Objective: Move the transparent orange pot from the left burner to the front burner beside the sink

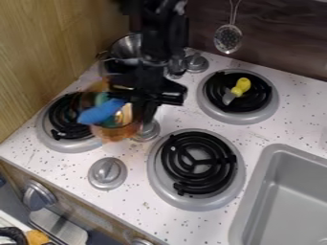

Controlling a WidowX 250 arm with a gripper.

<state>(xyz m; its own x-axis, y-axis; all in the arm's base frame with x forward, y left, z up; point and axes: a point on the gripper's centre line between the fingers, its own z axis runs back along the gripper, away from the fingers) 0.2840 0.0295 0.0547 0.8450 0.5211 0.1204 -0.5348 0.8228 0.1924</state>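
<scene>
In the camera view, my gripper [146,111] is at the orange pot [115,132], left of centre beside the burner [67,145]. It's gripping the pot; a weak hold could tip out the blue thing [101,111].

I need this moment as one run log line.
end effector: at amber pot, by burner | blue item: at pot | yellow-handled tool: on another burner | metal pot: near wooden wall

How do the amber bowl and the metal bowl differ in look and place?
The amber bowl is see-through, while the metal bowl is grey and shiny. The amber bowl is at the gripper, by the left front burner; the metal bowl is farther back, near the corner. Both look round.
</scene>
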